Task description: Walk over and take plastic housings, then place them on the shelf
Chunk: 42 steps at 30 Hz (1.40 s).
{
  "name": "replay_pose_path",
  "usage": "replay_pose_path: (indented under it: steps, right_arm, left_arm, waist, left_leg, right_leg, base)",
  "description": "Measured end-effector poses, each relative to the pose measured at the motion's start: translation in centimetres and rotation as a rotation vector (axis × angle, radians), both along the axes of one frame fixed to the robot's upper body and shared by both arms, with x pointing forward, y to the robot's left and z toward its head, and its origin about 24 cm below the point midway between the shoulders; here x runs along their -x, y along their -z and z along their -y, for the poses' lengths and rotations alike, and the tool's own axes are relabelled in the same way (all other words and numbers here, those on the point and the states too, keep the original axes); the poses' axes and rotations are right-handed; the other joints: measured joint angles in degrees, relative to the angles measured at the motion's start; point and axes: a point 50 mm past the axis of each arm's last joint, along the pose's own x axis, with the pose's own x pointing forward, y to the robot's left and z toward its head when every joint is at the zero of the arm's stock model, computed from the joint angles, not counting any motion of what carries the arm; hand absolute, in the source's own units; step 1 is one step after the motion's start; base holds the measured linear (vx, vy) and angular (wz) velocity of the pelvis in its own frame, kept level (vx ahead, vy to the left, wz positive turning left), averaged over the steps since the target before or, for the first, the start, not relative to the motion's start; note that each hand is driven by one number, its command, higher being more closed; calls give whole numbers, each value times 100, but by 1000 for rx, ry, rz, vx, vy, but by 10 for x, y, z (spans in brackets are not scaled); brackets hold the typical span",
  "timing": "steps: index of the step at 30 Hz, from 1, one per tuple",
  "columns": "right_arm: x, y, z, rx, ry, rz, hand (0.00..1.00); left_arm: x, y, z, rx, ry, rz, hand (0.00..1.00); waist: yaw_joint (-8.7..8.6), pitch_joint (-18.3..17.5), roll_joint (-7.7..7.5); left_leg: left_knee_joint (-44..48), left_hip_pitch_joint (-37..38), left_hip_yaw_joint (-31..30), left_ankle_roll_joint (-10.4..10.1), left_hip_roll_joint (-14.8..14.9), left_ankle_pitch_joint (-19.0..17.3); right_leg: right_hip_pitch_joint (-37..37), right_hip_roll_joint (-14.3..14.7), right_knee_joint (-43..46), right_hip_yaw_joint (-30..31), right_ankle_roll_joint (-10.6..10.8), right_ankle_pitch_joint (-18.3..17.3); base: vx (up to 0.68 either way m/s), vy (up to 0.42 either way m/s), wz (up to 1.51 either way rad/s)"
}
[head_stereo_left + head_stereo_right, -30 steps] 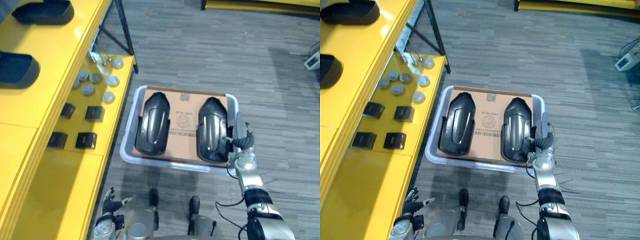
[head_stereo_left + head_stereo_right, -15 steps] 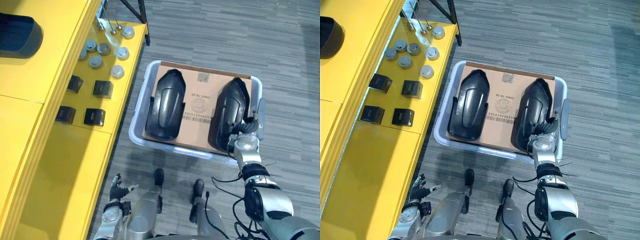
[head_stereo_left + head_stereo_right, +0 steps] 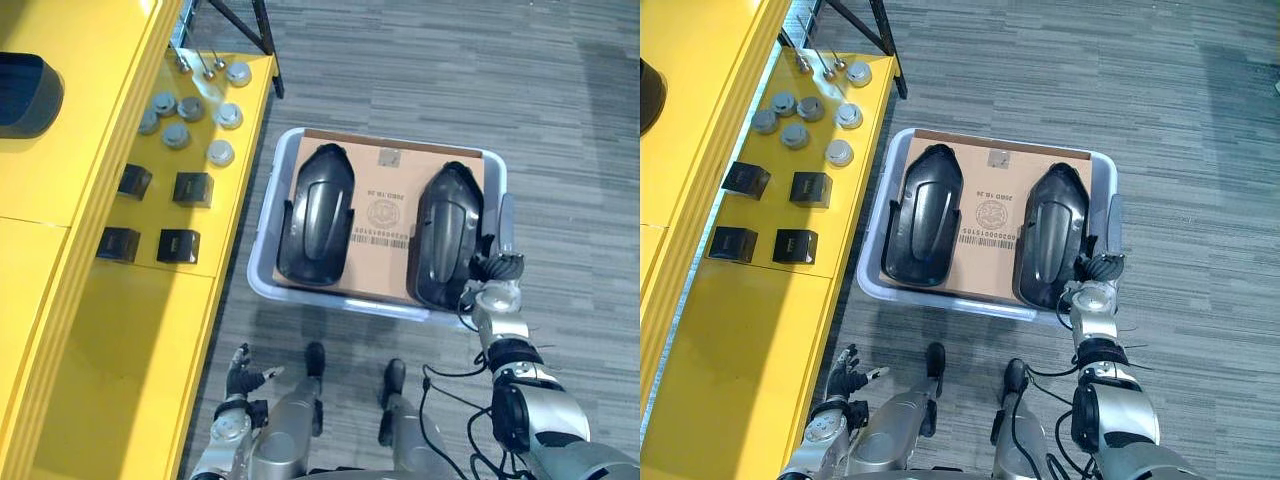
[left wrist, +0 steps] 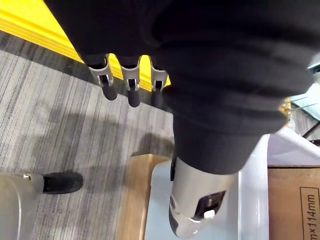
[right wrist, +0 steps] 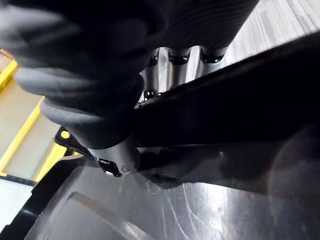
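In the left eye view the whole picture has slid since half a second ago, so we read a head move, not a move of the grey bin (image 3: 262,290). The left housing (image 3: 315,225) and right housing (image 3: 447,235) lie flat on the cardboard sheet (image 3: 385,245) as before, so we judge the pick not yet made. A third housing (image 3: 25,82) already sits on the yellow shelf (image 3: 100,140). Our right hand (image 3: 493,270) stays at the bin's near right corner, on the right housing's near end. In the right eye view our left hand (image 3: 848,372) hangs low beside the shelf, well apart from the bin. The left wrist view shows its fingers (image 4: 131,85) straight and empty. In the right wrist view the right housing's rim runs between the fingers (image 5: 172,67) and the thumb (image 5: 120,159). The fingertips are hidden behind it, so we cannot tell whether the grip has closed.
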Motion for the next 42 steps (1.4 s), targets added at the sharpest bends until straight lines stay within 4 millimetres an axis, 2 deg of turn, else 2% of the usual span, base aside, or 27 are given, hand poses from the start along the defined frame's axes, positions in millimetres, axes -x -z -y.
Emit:
replay_pose_path:
  steps: [4, 7, 11, 12, 14, 15, 18, 20, 23, 24, 28, 32, 35, 42]
  right_arm:
    - [15, 6, -3, 7, 2, 20, 100]
    - [29, -1, -1, 41, 10, 79, 100]
    - [43, -7, -3, 93, 8, 122, 100]
    - [43, -9, -4, 101, 5, 135, 100]
    - [41, -18, -9, 133, -12, 175, 100]
    - [41, -20, -11, 141, -20, 182, 100]
    - [36, -36, -26, 196, -74, 243, 100]
    - [34, -53, -38, 245, -107, 313, 100]
    - [34, -69, -47, 307, -135, 369, 100]
    - [34, -78, -54, 344, -156, 403, 100]
    - [34, -97, -69, 390, -208, 483, 100]
    - [34, -106, -98, 367, -296, 545, 100]
    - [36, -114, -123, 336, -383, 598, 100]
    - [42, -120, -164, 284, -553, 675, 100]
  left_arm:
    - [0, -1, -2, -3, 1, 5, 0]
    - [-5, -14, 0, 7, 6, 80, 0]
    - [-11, -40, 4, 29, 18, 213, 0]
    - [-13, -45, 5, 33, 20, 241, 0]
    - [-21, -68, 9, 46, 26, 353, 0]
    - [-23, -73, 10, 50, 25, 377, 0]
    - [-33, -108, 12, 52, -8, 536, 0]
    - [-36, -138, 14, 50, -38, 671, 0]
    - [-39, -172, 18, 30, -48, 822, 0]
    - [-41, -190, 21, 8, -47, 909, 0]
    - [-51, -223, 35, -48, -13, 1061, 0]
    - [-56, -233, 51, -90, 27, 1104, 0]
    - [-58, -233, 61, -80, 59, 1094, 0]
    - [-71, -223, 78, -74, 105, 1018, 0]
  waist:
    - [-53, -53, -57]
    - [-80, -160, -140]
    - [-100, -647, -185]
    - [-101, -662, -185]
    - [-98, -734, -179]
    - [-101, -792, -179]
    - [-193, -873, -209]
    - [-219, -910, -210]
    - [-214, -1021, -209]
    - [-216, -1070, -209]
    - [-232, -1196, -207]
    - [-263, -1322, -205]
    - [-359, -1360, -211]
    - [-381, -1544, -237]
  left_leg:
    - [-56, 93, 4, -1, 1, 15]
    - [-145, 101, -8, -2, 4, 75]
    - [-182, 124, -59, -2, 18, 86]
    - [-191, 168, -67, -2, 15, 86]
    - [-241, 292, -88, -4, 11, 85]
    - [-293, 292, -99, -24, 12, 98]
    - [-321, 288, -175, -63, 5, 104]
    - [-320, 293, -216, -42, 1, 126]
    - [-318, 328, -278, -16, -3, 166]
    - [-318, 348, -307, -16, -2, 166]
    - [-318, 394, -373, -17, -7, 168]
    - [-321, 437, -362, -20, -6, 170]
    - [-330, 459, -346, -33, 1, 180]
    - [-366, 492, -200, -37, 11, 177]
  right_leg:
    - [69, 0, -2, 9, 4, -3]
    - [62, -7, -43, -2, 5, -3]
    - [107, -13, -80, -49, 20, -13]
    - [152, -20, -81, -59, 42, -29]
    - [268, -29, -78, -93, 60, -58]
    - [254, -29, -80, -108, 60, -63]
    - [275, -34, -75, -181, 56, -92]
    - [301, -40, -76, -266, 54, -101]
    - [376, -41, -97, -316, 49, -105]
    - [418, -38, -106, -345, 48, -108]
    - [526, -37, -165, -455, 48, -108]
    - [562, -35, -169, -453, 46, -110]
    - [561, -31, -146, -437, 44, -111]
    - [513, -28, -124, -284, 41, -108]
  base:
    - [0, 1, -1]
    - [0, 0, 0]
    - [32, -6, 5]
    - [25, -15, 7]
    - [-12, -5, 7]
    - [-21, 5, 13]
    - [-7, 0, 13]
    - [16, -4, 11]
    - [53, -14, 11]
    - [62, -22, 13]
    - [21, -13, 11]
    - [-12, -4, -2]
    - [-31, -3, -2]
    - [-33, 2, -10]
